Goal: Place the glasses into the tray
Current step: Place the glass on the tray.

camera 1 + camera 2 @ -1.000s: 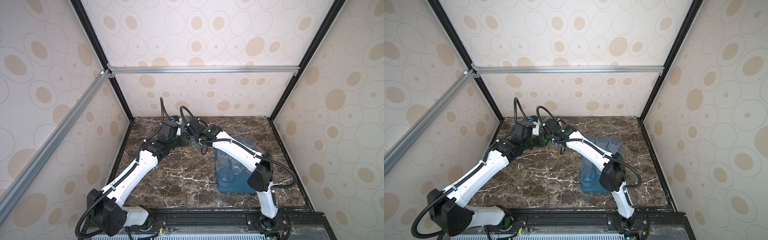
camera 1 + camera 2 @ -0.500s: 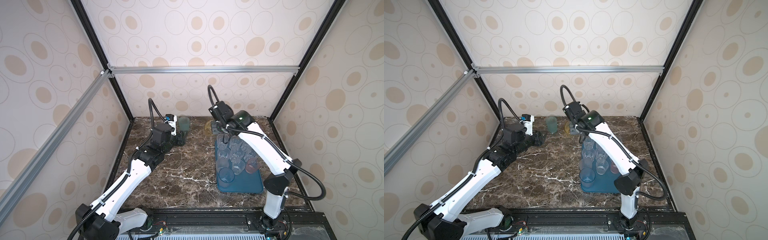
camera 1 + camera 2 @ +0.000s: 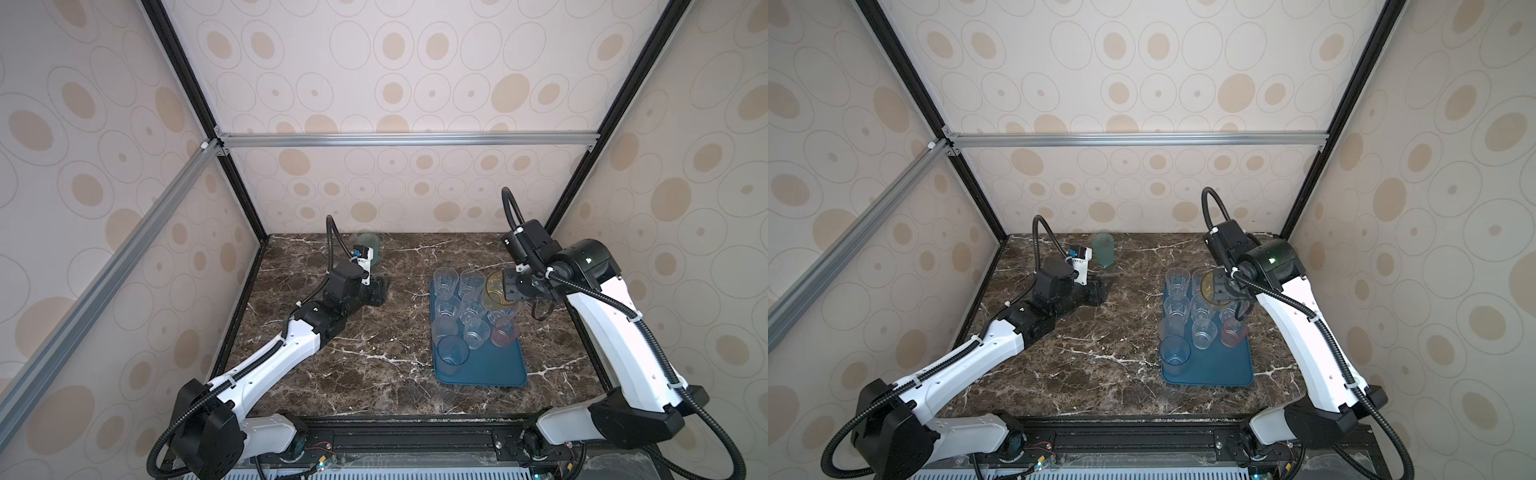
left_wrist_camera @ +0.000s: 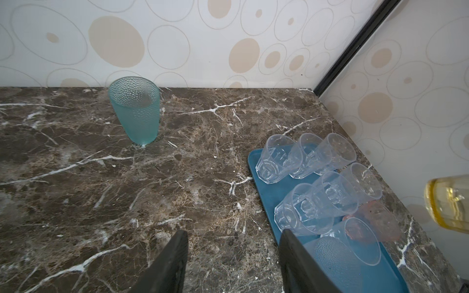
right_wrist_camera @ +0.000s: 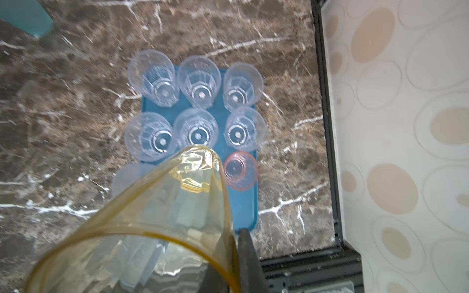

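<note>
We saw the amber glass (image 3: 496, 291) raised in the air over the far right part of the tray (image 3: 490, 370), not resting on it. The right fingers (image 5: 247, 253) were clamped on its wall at the rim.

Beneath it, six clear faceted glasses (image 5: 152, 78) stood upright at the tray's far end, in two close rows of three. Just nearer came a third row. It had a frosted glass (image 3: 442, 328) on the left, another clear glass (image 3: 476, 332) in the middle and a small pinkish glass (image 3: 504, 331) by the right rim. A tall blue glass (image 3: 452, 354) stood nearer again, on the tray's left side.

The tray lay on the right half of the dark marble bench (image 3: 374, 353). One teal glass (image 4: 135, 109) stood upright on the bench itself, close to the back wall and well apart from the tray.

The left fingers (image 4: 170, 266) were apart with nothing between them. They hung high over the bench, near the teal glass but not touching it. In the left wrist view that glass stood ahead of them and the tray lay off to one side.
</note>
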Controlling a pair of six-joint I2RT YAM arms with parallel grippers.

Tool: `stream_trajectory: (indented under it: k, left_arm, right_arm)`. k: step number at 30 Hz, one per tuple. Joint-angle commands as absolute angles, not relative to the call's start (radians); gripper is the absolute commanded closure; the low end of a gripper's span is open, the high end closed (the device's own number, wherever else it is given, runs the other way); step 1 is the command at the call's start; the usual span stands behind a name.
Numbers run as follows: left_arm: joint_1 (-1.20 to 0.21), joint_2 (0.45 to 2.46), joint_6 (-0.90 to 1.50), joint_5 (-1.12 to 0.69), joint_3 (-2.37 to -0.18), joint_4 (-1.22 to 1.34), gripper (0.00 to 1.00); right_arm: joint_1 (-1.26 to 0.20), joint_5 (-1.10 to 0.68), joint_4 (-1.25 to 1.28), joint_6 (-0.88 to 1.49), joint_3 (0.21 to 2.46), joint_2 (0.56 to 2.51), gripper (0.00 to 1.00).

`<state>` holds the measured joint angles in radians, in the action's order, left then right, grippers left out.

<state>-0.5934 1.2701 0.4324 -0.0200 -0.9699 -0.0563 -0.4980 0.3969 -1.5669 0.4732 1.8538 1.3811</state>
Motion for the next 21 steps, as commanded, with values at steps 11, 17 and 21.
stream_trajectory:
  k: [11, 17, 21]
  left_arm:
    - [-0.627, 1.344, 0.407, -0.019, -0.956, -0.009, 0.42]
    - [-0.626, 1.344, 0.403, -0.007, -0.927, -0.001, 0.42]
    - [-0.626, 1.354, 0.416, -0.023, -0.923, 0.002, 0.42]
  right_arm:
    - [-0.497, 0.236, -1.504, 0.648, 1.35, 1.128, 1.0]
    - [-0.505, 0.182, -1.362, 0.7, 1.132, 1.069, 1.0]
    - [-0.506, 0.192, -1.281, 0.706, 1.05, 1.065, 1.0]
